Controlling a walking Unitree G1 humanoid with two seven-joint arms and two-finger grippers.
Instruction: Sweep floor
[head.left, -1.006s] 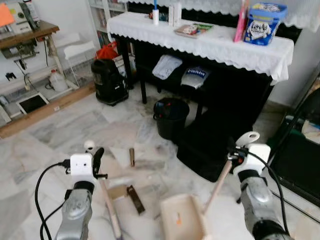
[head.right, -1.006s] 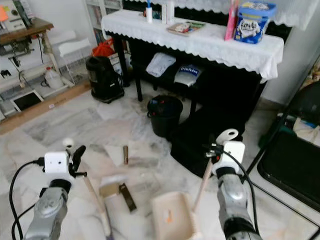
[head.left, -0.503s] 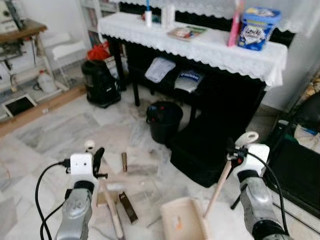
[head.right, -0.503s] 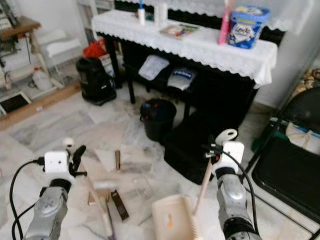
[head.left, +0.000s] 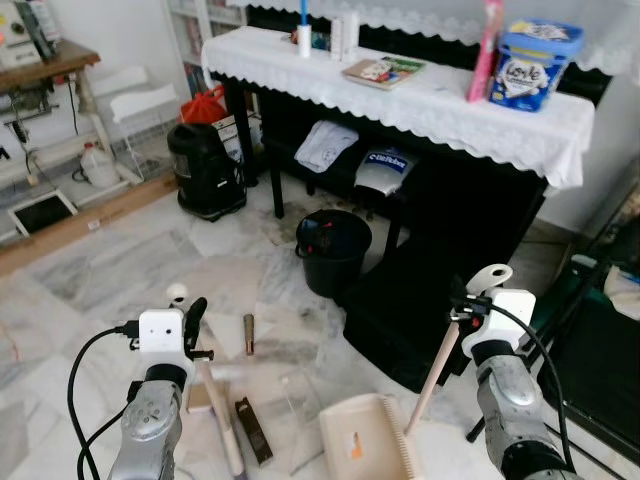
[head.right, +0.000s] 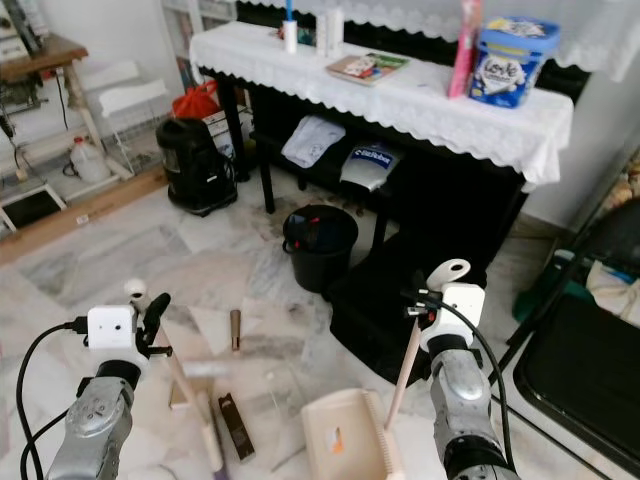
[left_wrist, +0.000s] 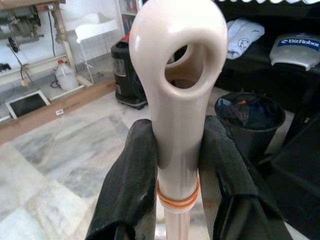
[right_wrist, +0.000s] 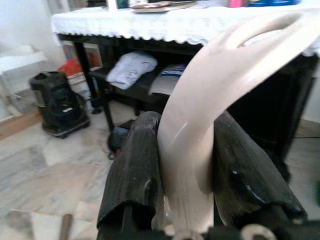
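My left gripper (head.left: 187, 326) is shut on the top of a cream broom handle (left_wrist: 176, 105), which slants down to the floor (head.left: 110, 270) in front of me. My right gripper (head.left: 468, 306) is shut on the looped end of a cream dustpan handle (right_wrist: 200, 115). The dustpan (head.left: 365, 441) rests on the floor between the arms with a small orange scrap in it. Litter lies on the marble near the broom: a brown cylinder (head.left: 248, 333), a dark brown bar (head.left: 252, 430), a cardboard piece (head.left: 199, 396) and a clear plastic bit (head.left: 300, 395).
A black bin (head.left: 333, 250) stands ahead, beside a black bench (head.left: 415, 300) under a table with a white lace cloth (head.left: 420, 100). A black vacuum (head.left: 205, 165) stands to the left, with a wooden plank (head.left: 90, 215) along the floor. A dark folding chair (head.left: 600, 340) is at right.
The whole view has shifted as the camera moved. Both grippers keep the same hold on the broom and dustpan handles.
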